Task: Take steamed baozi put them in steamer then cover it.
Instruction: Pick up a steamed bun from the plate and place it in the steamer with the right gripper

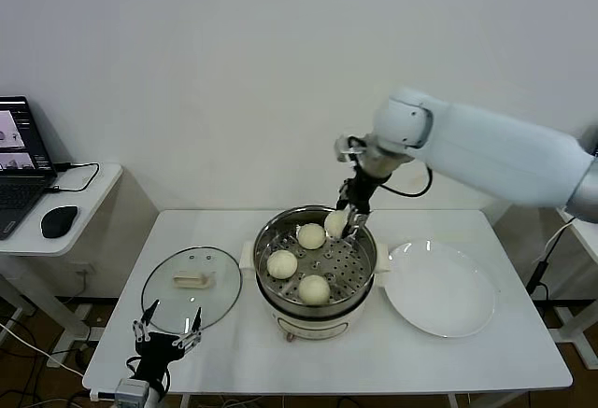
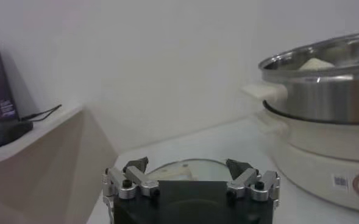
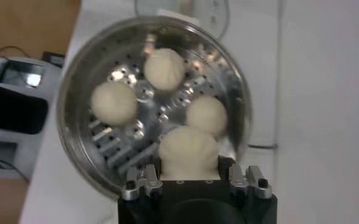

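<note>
**Clerk:** Item 1, steamed baozi. Count and location?

**Me:** 4 in all. 3 steamed baozi [image 1: 282,263] lie on the perforated floor of the steamer [image 1: 271,291], spaced apart. The 4th bun [image 3: 188,152] is clenched in my right end effector [image 1: 348,222], which hangs over the steamer's far rim, just inside the basket. In the right wrist view the bun sits between my pads, above the steel floor and close beside the nearest resting bun. I cannot tell whether it touches that one.

**Clerk:** Item 2, the plate?

**Me:** White plate [image 1: 439,288] on the table [image 1: 486,352], just beside the steamer on my right. No buns on it.

**Clerk:** Item 3, the cover?

**Me:** Glass cover [image 1: 191,284] lying flat on the table, on my left of the steamer, handle up. Not on the pot.

**Clerk:** Item 4, left end effector?

**Me:** Left end effector [image 1: 168,333] waits at the near table edge, just in front of the cover, fingers spread wide, grasping nothing.

**Clerk:** Progress entry?

**Me:** By my judgement: 3 of 4 buns placed, the 4th over the basket but not yet released. Outstanding: set that bun in the free patch of floor, clear my right arm, then lift the cover and seat it on the steamer. Covering is wholly undone.
</note>
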